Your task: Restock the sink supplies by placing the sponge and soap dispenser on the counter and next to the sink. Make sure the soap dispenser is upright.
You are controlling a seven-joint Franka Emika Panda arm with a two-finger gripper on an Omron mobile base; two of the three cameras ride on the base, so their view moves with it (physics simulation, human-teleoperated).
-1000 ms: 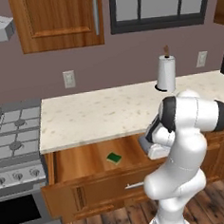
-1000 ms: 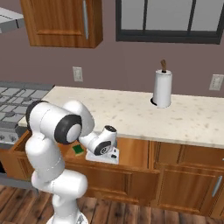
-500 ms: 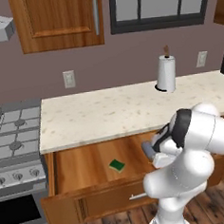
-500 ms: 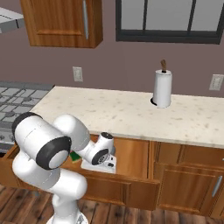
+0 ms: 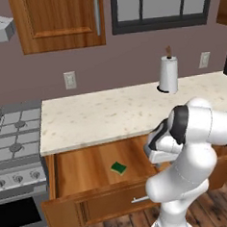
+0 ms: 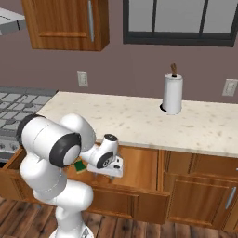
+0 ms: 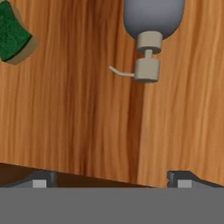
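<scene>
inside the open drawer (image 5: pixel 86 166) under the counter (image 5: pixel 111 118) i have the gripper (image 7: pixel 109 177) hanging over the wooden floor, jaws spread wide and holding nothing. the soap dispenser (image 7: pixel 151 26) lies on its side at 12 o'clock in my hand view, pump toward me. the sponge (image 7: pixel 12 37) sits apart at 10 o'clock. since a second ago my arm has lifted and the hand has risen higher over the drawer.
</scene>
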